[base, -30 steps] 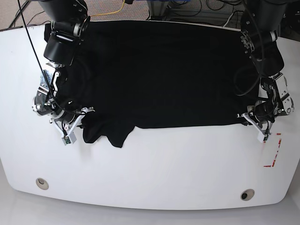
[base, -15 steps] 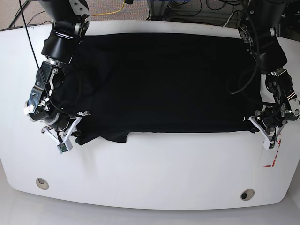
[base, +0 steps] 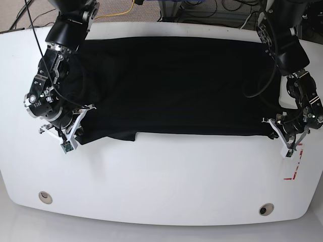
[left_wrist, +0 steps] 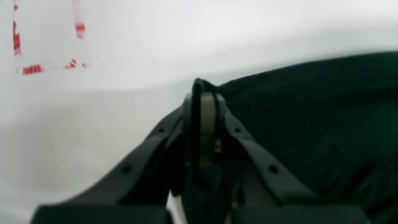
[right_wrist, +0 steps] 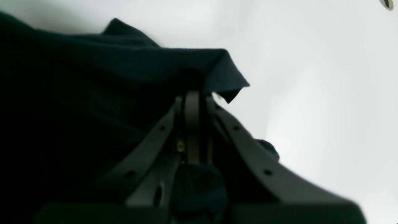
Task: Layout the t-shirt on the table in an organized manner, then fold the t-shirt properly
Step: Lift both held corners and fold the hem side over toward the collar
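Both pincers grip t-shirt [base: 171, 85] (taut)

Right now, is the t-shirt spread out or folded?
Spread out: the t-shirt lies wide and flat over the table, though its lower corner by the right claw looks bunched.

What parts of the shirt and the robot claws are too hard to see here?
- T-shirt sleeves and collar, base view: lost in flat black fabric.
- The ends of its far edge: hidden behind both arms.
- Left claw, left wrist view: blurred; fabric covers the tips.
- Right claw, right wrist view: blurred, tips buried in dark cloth.
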Controlling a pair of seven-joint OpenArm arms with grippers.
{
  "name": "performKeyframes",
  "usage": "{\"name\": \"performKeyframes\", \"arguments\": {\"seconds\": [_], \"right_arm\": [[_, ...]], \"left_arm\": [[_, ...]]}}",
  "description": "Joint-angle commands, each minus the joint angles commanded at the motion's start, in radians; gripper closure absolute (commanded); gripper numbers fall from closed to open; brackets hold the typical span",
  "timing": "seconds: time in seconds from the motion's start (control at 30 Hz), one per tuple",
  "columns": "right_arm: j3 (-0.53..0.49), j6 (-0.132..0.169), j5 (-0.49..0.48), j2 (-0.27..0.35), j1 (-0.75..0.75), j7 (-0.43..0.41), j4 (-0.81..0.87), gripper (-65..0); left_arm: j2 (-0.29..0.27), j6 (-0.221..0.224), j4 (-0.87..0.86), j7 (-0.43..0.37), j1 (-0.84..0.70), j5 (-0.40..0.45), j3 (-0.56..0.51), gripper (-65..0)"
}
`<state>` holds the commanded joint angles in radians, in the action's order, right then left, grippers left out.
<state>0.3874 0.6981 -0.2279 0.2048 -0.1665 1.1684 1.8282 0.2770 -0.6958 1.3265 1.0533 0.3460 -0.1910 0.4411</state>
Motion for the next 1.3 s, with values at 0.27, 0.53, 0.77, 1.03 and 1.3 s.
{"name": "performKeyframes", "arguments": {"seconds": [0.27, 0.53, 0.77, 1.03, 1.3], "right_arm": [[0.000, 0.000, 0.000, 0.000, 0.077, 0.058, 0.100, 0.0], [0.023, 0.000, 0.000, -0.032, 0.153, 0.124, 0.187, -0.2], [0.058, 0.000, 0.000, -0.074, 0.215, 0.161, 0.195, -0.2], [0.061, 0.000, -0.094, -0.074, 0.296, 0.161, 0.198, -0.2], [0.061, 0.000, -0.137, -0.071, 0.353, 0.161, 0.198, -0.6]], "left_arm": [[0.020, -0.002, 0.094, 0.066, -0.078, -0.003, 0.000, 0.0], [0.021, -0.002, 0.175, 0.083, -0.164, -0.002, 0.000, 0.0], [0.023, -0.002, 0.175, 0.081, -0.215, -0.002, 0.000, 0.0], [0.023, -0.002, 0.176, 0.081, -0.253, 0.002, -0.003, 0.0], [0.025, -0.002, 0.176, 0.081, -0.298, 0.002, -0.003, 0.0]]}}
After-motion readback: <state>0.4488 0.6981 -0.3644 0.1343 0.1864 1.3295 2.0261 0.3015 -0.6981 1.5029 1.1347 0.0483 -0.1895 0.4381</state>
